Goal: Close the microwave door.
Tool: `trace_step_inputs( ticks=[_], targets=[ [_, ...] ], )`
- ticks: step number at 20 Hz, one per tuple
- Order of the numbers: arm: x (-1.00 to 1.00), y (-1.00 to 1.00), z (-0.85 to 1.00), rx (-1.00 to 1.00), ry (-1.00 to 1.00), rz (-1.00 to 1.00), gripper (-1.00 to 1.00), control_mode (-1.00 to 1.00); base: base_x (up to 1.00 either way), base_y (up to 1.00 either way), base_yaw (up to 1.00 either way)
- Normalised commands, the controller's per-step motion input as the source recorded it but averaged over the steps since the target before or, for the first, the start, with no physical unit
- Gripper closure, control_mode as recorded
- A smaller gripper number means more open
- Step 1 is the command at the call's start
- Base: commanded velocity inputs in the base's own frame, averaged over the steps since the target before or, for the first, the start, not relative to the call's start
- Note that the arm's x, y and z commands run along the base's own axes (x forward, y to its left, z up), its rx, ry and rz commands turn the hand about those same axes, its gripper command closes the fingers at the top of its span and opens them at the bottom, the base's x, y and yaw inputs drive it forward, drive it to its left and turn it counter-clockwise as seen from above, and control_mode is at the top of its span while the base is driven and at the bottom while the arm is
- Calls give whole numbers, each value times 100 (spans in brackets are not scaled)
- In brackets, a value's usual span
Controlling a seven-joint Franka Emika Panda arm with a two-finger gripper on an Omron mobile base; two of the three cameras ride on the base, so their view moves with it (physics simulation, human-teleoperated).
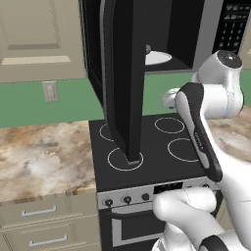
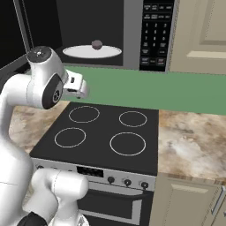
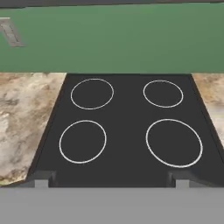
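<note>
The microwave (image 1: 196,29) hangs above the stove with its cavity exposed and a white round plate (image 2: 92,51) inside; a small brown item (image 2: 96,44) sits on the plate. Its keypad (image 2: 154,33) is at the right. The microwave door (image 1: 122,73) stands swung wide open, a thick black slab seen edge-on, reaching out over the stove's left side; it also runs along the left edge (image 2: 9,35). My gripper (image 2: 81,90) hovers below the cavity and to the right of the door, apart from it. Its fingertips (image 3: 43,179) stand wide apart with nothing between them, so it is open.
A black four-ring stove (image 3: 127,131) lies under the hand, with the oven knobs and handle (image 1: 127,198) at its front. Marble counters (image 1: 44,157) flank it on both sides. Beige cabinet doors (image 2: 203,35) sit beside the microwave. A wall outlet (image 1: 50,91) is on the green backsplash.
</note>
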Motion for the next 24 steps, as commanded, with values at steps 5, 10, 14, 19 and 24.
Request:
trace_step_inputs(
  ticks=[5, 10, 14, 19, 24],
  targets=[
    [-95, 1, 77, 0, -54, 0, -100, -100, 0, 0, 0],
    [-80, -15, 74, 1, -46, 0, -100, -100, 0, 0, 0],
    [-58, -7, 77, 1, -39, -6, -100, -100, 0, 0, 0],
    [-93, 6, 100, -3, -20, -10, -100, -100, 0, 0, 0],
    [-99, 52, 94, -15, -1, -2, -100, -100, 0, 0, 0]
  ],
)
